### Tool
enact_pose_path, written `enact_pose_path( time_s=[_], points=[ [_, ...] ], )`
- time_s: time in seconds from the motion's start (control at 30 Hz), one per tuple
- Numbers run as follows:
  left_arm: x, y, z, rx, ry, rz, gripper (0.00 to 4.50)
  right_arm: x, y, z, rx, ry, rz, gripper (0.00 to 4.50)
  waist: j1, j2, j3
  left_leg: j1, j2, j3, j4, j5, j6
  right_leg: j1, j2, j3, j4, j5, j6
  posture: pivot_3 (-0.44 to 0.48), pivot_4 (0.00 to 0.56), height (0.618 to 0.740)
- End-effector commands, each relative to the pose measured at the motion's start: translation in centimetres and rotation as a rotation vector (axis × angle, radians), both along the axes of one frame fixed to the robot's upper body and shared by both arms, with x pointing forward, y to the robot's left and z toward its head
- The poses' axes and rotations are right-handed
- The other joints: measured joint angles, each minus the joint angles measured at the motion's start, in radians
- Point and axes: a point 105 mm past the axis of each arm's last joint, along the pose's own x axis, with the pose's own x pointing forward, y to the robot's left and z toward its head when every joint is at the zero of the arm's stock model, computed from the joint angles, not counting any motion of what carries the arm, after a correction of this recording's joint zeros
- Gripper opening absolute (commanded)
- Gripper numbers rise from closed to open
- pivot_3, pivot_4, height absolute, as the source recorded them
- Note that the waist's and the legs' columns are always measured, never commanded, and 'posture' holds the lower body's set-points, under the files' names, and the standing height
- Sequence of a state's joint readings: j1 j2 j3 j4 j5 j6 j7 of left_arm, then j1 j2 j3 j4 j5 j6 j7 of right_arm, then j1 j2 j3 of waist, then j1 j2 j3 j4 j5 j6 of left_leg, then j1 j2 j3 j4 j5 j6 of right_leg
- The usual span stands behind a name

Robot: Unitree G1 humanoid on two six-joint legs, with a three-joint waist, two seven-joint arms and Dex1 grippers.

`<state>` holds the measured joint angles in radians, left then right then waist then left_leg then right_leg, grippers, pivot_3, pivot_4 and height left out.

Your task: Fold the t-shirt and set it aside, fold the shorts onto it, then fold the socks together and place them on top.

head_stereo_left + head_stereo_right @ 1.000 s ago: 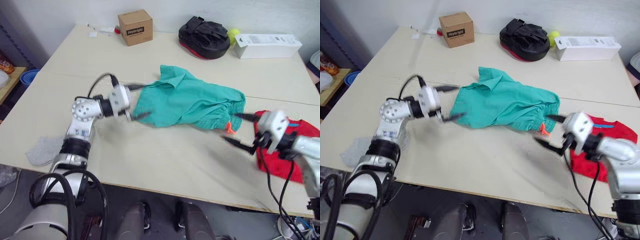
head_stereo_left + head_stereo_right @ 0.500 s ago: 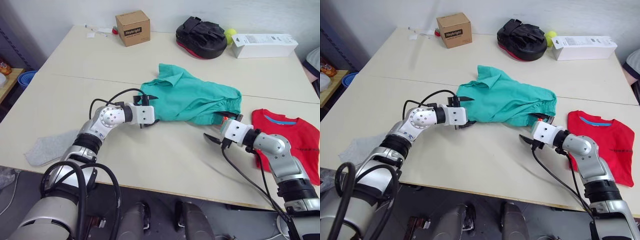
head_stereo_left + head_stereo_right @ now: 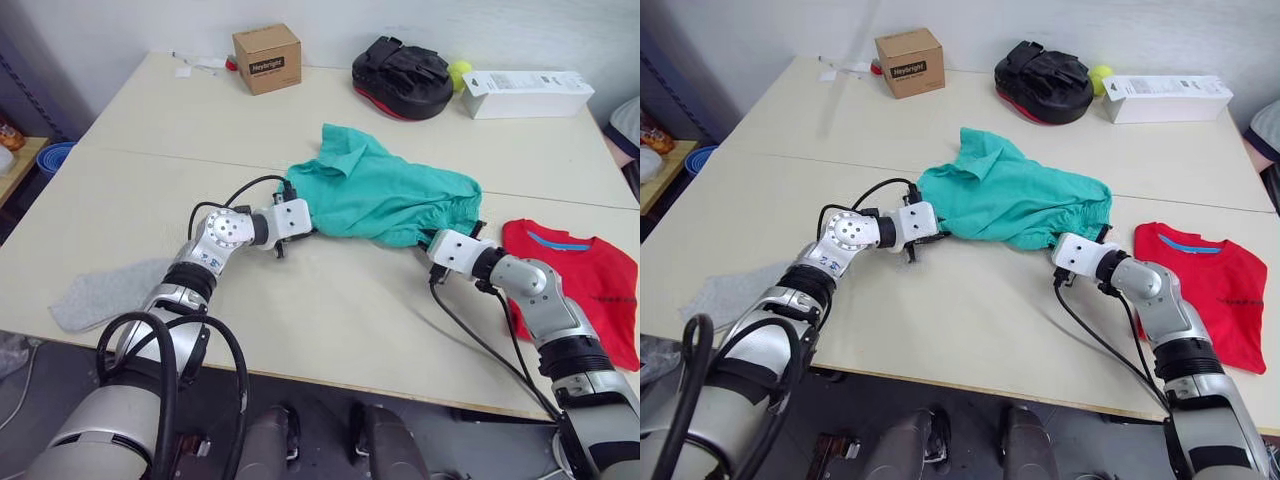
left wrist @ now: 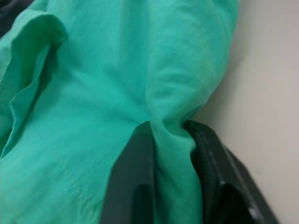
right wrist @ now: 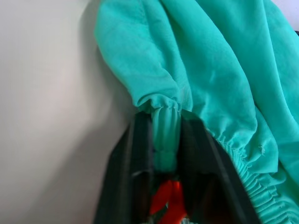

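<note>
Matt teal cloth shorts (image 3: 385,195) with gathered elastic hem, smooth matt table (image 3: 330,320), black plastic tool fingers (image 4: 135,177).

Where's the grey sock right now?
The grey sock lies flat near the table's front edge on the robot's left, beside the left arm and well apart from the shorts.

A pale wooden table (image 3: 330,330) stands against a white wall (image 3: 120,30), dark floor (image 3: 30,200) at its left.
</note>
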<state>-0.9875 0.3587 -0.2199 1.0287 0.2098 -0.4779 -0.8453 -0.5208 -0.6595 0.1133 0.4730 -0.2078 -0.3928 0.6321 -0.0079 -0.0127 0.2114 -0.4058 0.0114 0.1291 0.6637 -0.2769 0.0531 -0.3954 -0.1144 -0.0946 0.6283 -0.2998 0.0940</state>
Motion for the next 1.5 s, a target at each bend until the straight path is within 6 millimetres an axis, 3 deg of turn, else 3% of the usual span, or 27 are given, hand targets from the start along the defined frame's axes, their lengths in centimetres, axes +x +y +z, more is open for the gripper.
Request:
enact_pose_path(
  time_s=[0.03,0.17,0.23,0.37,0.47,0.57,0.63,0.73,0.87,1.0,1.07,1.1,1.27,1.4,1.5],
  points=[
    [-2.5,-0.1,0.0,-0.013,0.083,-0.135,0.02,-1.3,-0.8,1.1,0.003,0.004,0.039,0.00,0.000,0.000,0.000,-0.001,0.000,0.000,0.000,0.000,0.000,0.000,0.000,-0.001,0.000,0.000,0.000,0.000,0.150,0.740],
    [-6.9,0.8,0.7,0.007,0.195,-0.254,0.02,-4.5,-1.5,1.3,0.003,0.085,0.144,0.00,0.001,0.000,0.000,-0.001,0.001,-0.001,0.000,0.000,0.000,0.000,0.000,-0.002,-0.001,0.000,0.000,0.000,0.150,0.740],
    [-10.1,1.6,0.9,0.025,0.285,-0.298,0.02,-7.5,-1.8,0.6,0.015,0.189,0.251,0.00,0.001,0.000,0.000,-0.002,0.001,-0.002,0.000,0.000,0.000,0.001,0.000,-0.001,-0.002,0.000,0.000,0.000,0.150,0.740],
    [-14.0,2.0,1.1,0.040,0.374,-0.328,0.02,-11.5,-2.3,-0.4,0.020,0.332,0.370,0.00,0.003,0.001,0.000,0.000,0.001,-0.006,0.000,-0.001,0.000,0.004,-0.001,0.003,-0.004,0.000,-0.001,0.000,0.150,0.740],
    [-15.7,1.8,1.2,0.018,0.403,-0.302,0.02,-13.3,-3.1,-1.3,0.001,0.400,0.386,0.00,0.005,0.001,0.000,0.003,0.001,-0.007,0.000,-0.003,-0.001,0.006,-0.002,0.003,-0.005,-0.001,-0.001,0.000,0.150,0.740],
    [-16.5,1.5,0.5,-0.011,0.448,-0.248,0.02,-13.3,-3.7,-2.1,0.009,0.396,0.348,0.00,0.002,0.001,0.000,0.003,0.001,-0.008,0.000,-0.006,-0.006,0.006,-0.002,0.004,-0.004,-0.001,-0.002,0.000,0.150,0.740],
    [-16.9,1.7,-0.3,-0.004,0.494,-0.210,0.52,-13.4,-3.7,-2.4,0.052,0.410,0.336,0.00,0.001,0.001,0.000,0.003,0.001,-0.007,0.000,-0.005,-0.007,0.005,-0.002,0.005,-0.003,-0.001,-0.003,0.000,0.150,0.740],
    [-17.3,1.7,-0.4,-0.035,0.528,-0.196,1.35,-14.2,-4.1,-3.1,0.064,0.478,0.343,0.84,0.005,0.001,0.000,0.003,0.002,-0.007,0.000,-0.003,-0.004,0.004,-0.001,0.004,-0.002,-0.002,-0.005,0.000,0.150,0.740],
    [-18.3,2.7,0.2,-0.043,0.586,-0.232,2.61,-15.2,-4.6,-2.2,0.128,0.535,0.345,2.21,0.008,0.001,0.000,0.003,0.002,-0.008,0.000,-0.003,-0.004,0.004,-0.001,0.003,-0.002,-0.003,-0.005,0.000,0.150,0.740],
    [-17.5,4.5,3.3,-0.117,0.628,-0.258,3.87,-17.0,-5.2,0.6,0.318,0.762,0.314,3.59,0.009,0.004,-0.001,0.002,0.002,-0.009,0.000,-0.003,-0.004,0.004,-0.002,0.003,-0.002,-0.003,-0.006,0.000,0.150,0.740],
    [-15.8,4.3,4.3,-0.151,0.542,-0.234,4.47,-16.8,-5.0,2.1,0.389,0.771,0.300,4.24,0.009,0.004,-0.001,0.003,0.003,-0.010,0.000,-0.005,-0.007,0.005,-0.002,0.002,-0.003,-0.003,-0.006,0.000,0.150,0.740],
    [-14.7,3.9,4.7,-0.171,0.485,-0.219,4.50,-16.3,-4.9,2.8,0.427,0.755,0.286,4.48,0.008,0.003,-0.002,0.003,0.003,-0.011,0.000,-0.006,-0.009,0.005,-0.002,0.002,-0.003,-0.003,-0.007,0.000,0.150,0.740],
    [-11.0,2.2,4.6,-0.202,0.373,-0.133,4.50,-12.2,-5.5,5.4,0.555,0.551,0.165,4.48,0.006,0.003,-0.002,0.002,0.003,-0.010,0.000,-0.004,-0.006,0.004,-0.001,0.002,-0.003,-0.003,-0.006,0.000,0.150,0.740],
    [-8.3,1.2,3.4,-0.171,0.307,-0.067,4.50,-9.7,-6.1,4.0,0.458,0.511,0.047,4.48,0.011,0.003,-0.003,0.000,0.002,-0.008,0.000,-0.003,-0.005,0.002,-0.001,0.002,-0.003,-0.003,-0.006,0.000,0.150,0.740],
    [-7.5,0.5,2.8,-0.163,0.287,-0.074,4.50,-8.6,-6.0,3.5,0.453,0.512,0.013,4.48,0.016,0.003,-0.003,-0.001,0.002,-0.007,0.000,-0.003,-0.004,0.002,0.000,0.001,-0.003,-0.003,-0.006,0.000,0.150,0.740]
  ],
)
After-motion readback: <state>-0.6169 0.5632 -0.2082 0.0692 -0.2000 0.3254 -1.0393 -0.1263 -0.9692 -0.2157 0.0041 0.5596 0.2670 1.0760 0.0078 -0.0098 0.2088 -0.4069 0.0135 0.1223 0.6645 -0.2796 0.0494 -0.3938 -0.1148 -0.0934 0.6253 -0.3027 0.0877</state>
